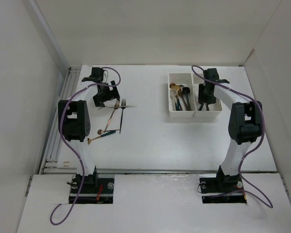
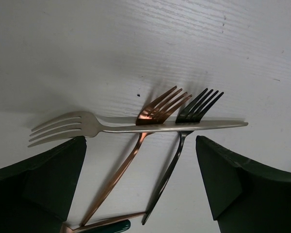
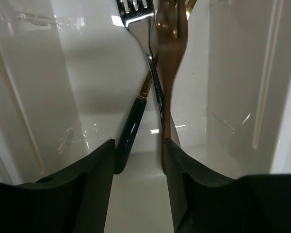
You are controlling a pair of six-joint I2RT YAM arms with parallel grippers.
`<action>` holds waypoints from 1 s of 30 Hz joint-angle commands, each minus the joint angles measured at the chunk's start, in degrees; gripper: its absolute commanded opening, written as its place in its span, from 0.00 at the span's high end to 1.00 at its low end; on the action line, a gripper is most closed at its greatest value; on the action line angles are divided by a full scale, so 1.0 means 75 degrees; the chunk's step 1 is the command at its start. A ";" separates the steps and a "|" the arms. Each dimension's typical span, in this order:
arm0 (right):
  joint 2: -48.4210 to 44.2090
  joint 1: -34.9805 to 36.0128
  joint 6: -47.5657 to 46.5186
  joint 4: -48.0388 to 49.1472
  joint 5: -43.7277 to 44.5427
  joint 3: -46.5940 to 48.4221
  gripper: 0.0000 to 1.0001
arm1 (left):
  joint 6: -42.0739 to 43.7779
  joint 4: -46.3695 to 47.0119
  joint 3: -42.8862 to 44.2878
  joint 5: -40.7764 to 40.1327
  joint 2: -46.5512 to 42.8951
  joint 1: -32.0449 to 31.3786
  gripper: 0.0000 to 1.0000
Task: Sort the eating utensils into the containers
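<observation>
Crosswise, silver fork [image 2: 116,129] atop copper fork [image 2: 150,112]

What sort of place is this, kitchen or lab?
Most likely a robot test bench in a lab: plain white panels wall in the table, left arm and right arm bolted at its edge, forks and bins laid out.

The left arm [image 1: 73,121] rises from its base at seven o'clock of the top view and folds at a raised elbow near nine. From there it reaches inward toward eleven o'clock. The left gripper [image 1: 109,97] points down at the table, its dark fingers [image 2: 43,179] spread wide. The right arm [image 1: 245,124] climbs from five o'clock, with its elbow out near three, and bends back toward one o'clock. The right gripper [image 1: 207,99] hangs nose-down, its fingers [image 3: 87,184] partly parted, with a clear gap between them.
</observation>
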 commanded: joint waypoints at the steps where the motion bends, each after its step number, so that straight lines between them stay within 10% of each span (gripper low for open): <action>1: -0.0231 -0.0012 -0.0008 -0.0196 0.0459 0.0663 0.49 | -0.0143 -0.0111 0.0316 -0.0097 0.0006 0.0040 0.06; 16: -0.1003 -0.0012 -0.0008 0.0109 0.0050 0.0806 0.49 | -0.0624 -0.0158 -0.0084 0.0115 0.0638 0.0040 0.10; 30: -0.1860 -0.0012 -0.0149 0.0648 -0.0115 0.0184 0.49 | -0.0390 -0.0158 0.0070 -0.0061 0.1330 0.0462 0.74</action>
